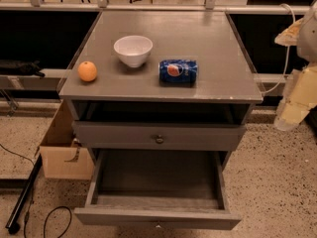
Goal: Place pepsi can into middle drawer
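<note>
Pick-up not begun: the small blue pepsi can (178, 71) lies sideways on the grey wooden cabinet top (198, 33). The pale gripper (290, 114) waits at right, its jaws open. Next, I'd say: grasp the can, then lower it into the deep grey middle drawer (157, 175), which is pulled out.

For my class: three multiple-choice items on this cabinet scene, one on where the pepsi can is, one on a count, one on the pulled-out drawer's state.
1. Where is the pepsi can? A on the cabinet top, right of the white bowl; B in a drawer; C on the floor.
2. How many things lie on the cabinet top? A two; B three; C five.
3. The middle drawer is: A shut; B pulled out, empty; C pulled out, holding the bowl.
1 A: it lies on its side beside the bowl. 2 B: orange, bowl, can. 3 B: its floor is bare. The gripper hangs at the right edge, apart from the can.
</note>
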Controlling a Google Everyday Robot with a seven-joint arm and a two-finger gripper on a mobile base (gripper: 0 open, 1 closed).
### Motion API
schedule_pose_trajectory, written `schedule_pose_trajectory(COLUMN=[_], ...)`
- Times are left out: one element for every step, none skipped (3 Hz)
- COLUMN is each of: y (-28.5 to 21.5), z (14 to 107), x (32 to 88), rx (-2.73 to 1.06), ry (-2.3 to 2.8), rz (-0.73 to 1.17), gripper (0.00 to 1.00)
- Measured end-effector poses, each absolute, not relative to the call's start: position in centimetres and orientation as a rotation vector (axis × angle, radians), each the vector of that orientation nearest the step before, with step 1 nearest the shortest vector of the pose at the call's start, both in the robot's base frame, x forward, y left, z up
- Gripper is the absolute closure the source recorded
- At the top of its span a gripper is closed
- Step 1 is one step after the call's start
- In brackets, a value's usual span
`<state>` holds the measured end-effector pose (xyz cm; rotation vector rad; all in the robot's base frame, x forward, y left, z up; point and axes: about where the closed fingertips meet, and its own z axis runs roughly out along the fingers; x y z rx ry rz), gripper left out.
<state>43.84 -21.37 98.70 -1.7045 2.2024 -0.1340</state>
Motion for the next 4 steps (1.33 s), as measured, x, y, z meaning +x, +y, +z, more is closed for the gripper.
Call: schedule_pose_trajectory(y=[-21.4,-20.4,-19.6,-17.7], z=[98.7,98.5,97.8,96.7], x=[43.8,45.2,46.7,49.2], rx=[-1.704,-1.730,-1.764,-1.808], ry=[2.202,2.152,2.104,2.075], rz=[-0.134,-0.074,-0.025,0.077], gripper=[0.00,0.00,0.00,0.00])
